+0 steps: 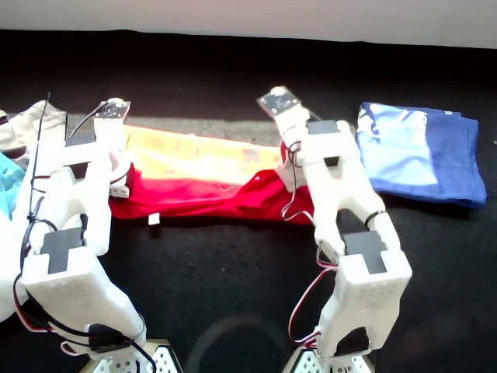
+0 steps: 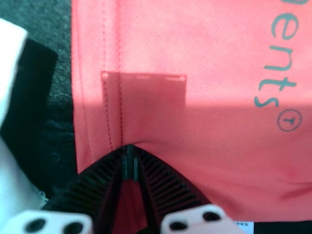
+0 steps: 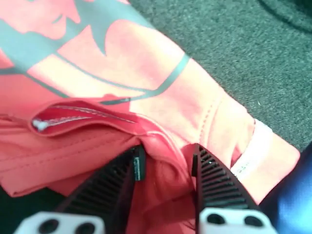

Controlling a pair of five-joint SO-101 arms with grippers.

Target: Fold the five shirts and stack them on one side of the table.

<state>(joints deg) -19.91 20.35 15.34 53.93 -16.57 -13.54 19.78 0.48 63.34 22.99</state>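
A red shirt (image 1: pixel 202 183) with a pale printed front lies spread across the middle of the black table (image 1: pixel 233 272). My left gripper (image 1: pixel 122 180) is at its left end. In the left wrist view it (image 2: pixel 129 153) is shut on the red shirt's (image 2: pixel 195 97) hemmed edge, below a rectangular shadow (image 2: pixel 144 102). My right gripper (image 1: pixel 289 177) is at the shirt's right end. In the right wrist view it (image 3: pixel 166 163) is partly open around a thick bunched fold of the red shirt (image 3: pixel 122 63), and cloth fills the gap between the jaws. A folded blue shirt (image 1: pixel 419 151) lies at the far right.
A whitish shirt (image 1: pixel 23 128) and a cyan one (image 1: pixel 6 183) lie bunched at the left edge. White cloth (image 2: pixel 9 97) borders the red shirt beside my left gripper. The blue shirt (image 3: pixel 292 204) lies close to my right gripper. A white tag (image 1: pixel 154 219) sticks out at the red shirt's front edge.
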